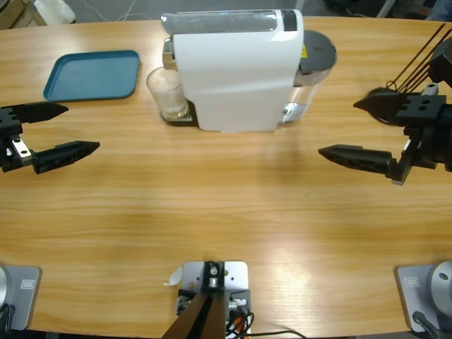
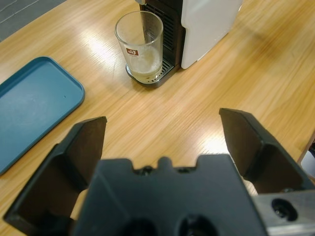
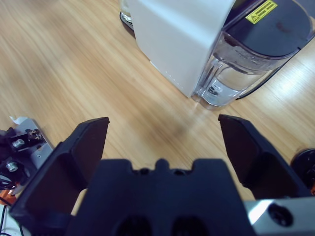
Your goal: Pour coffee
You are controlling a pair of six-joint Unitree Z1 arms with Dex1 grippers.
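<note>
Both our left gripper [image 2: 162, 142] and right gripper [image 3: 162, 142] are wide open and hold nothing, so we think we must next grab the glass [image 2: 140, 45] with the coffee [image 2: 144, 70] under the coffee machine [image 1: 236, 70].

Blue tray [image 1: 92, 75] — wooden table [image 1: 226, 212]

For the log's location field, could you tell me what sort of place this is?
Probably a lab or office test bench: a long wooden table with a coffee machine, a glass and a blue tray.

Looks like a lab or test room, perhaps in an office: a long wooden table [image 1: 226, 212], a white coffee machine [image 1: 236, 67], cables on grey floor behind.
</note>
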